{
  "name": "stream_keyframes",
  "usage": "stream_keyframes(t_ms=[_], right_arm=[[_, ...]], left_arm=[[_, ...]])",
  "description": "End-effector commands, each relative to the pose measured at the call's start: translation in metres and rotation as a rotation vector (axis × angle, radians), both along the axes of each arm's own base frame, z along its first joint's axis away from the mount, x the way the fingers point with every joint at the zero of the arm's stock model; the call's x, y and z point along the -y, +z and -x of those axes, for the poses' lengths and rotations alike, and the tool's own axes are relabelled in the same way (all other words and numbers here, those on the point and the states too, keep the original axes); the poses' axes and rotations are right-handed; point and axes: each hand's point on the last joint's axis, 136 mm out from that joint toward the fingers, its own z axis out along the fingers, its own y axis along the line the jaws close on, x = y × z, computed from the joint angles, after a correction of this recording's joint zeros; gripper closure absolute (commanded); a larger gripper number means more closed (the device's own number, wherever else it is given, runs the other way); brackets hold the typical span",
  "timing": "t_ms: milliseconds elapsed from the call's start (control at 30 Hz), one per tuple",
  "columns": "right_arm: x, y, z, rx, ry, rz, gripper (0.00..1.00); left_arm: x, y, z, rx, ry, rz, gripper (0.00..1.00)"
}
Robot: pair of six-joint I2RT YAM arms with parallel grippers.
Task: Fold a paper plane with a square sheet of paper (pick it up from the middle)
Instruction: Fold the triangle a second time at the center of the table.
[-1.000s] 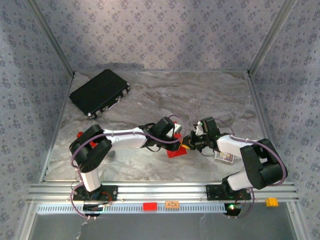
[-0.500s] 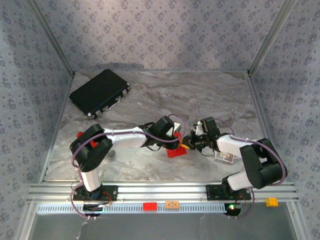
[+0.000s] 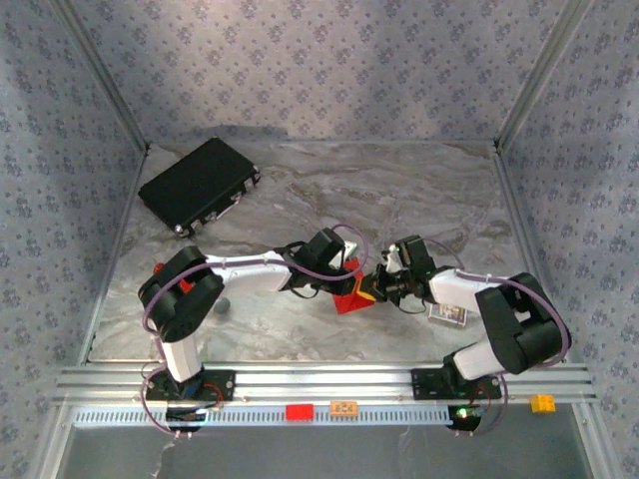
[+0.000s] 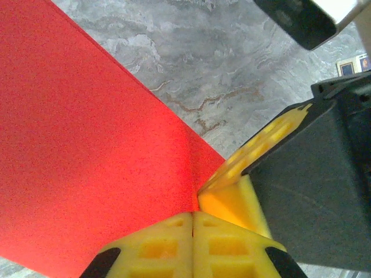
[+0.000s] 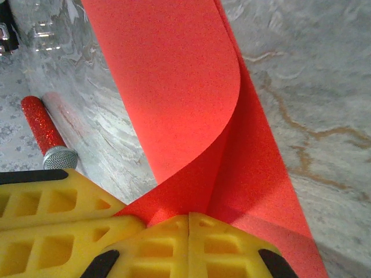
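Partly folded red square sheet of paper [image 5: 174, 87] mid-desk [image 3: 419, 190], left end effector [image 4: 192, 231] and right end effector [image 5: 188, 231] both clenched on it, tips touching

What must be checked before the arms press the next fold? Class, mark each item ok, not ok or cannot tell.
1. Left claw shut on paper: ok.
2. Right claw shut on paper: ok.
3. Fold creased flat: not ok, it bends in a soft curve.
4. Edges lined up: cannot tell.
5. Claws clear of each other: not ok, they seem to touch.
6. Red stick clear of paper: ok.
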Motion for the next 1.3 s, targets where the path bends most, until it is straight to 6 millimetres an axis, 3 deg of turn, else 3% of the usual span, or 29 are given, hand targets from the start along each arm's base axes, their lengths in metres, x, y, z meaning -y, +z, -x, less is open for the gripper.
stream_keyframes(t_ms=[0,667,1100,1267], right_arm=[[-0.011,0.006,-0.005,0.004,0.019,-0.036,0.94],[-0.01,0.005,-0.008,0.002,0.005,-0.045,0.94],[-0.008,0.004,-0.009,-0.001,-0.001,-0.043,0.94],[-0.008,0.004,-0.009,-0.003,-0.003,-0.043,0.94]], left_arm=[[0.0,0.002,0.003,-0.013,-0.008,0.019,0.92],[-0.001,0.002,-0.002,-0.026,0.049,0.067,0.8],[-0.002,0.0,-0.011,-0.008,0.086,0.084,0.79],[-0.002,0.0,-0.01,-0.008,0.079,0.081,0.85]])
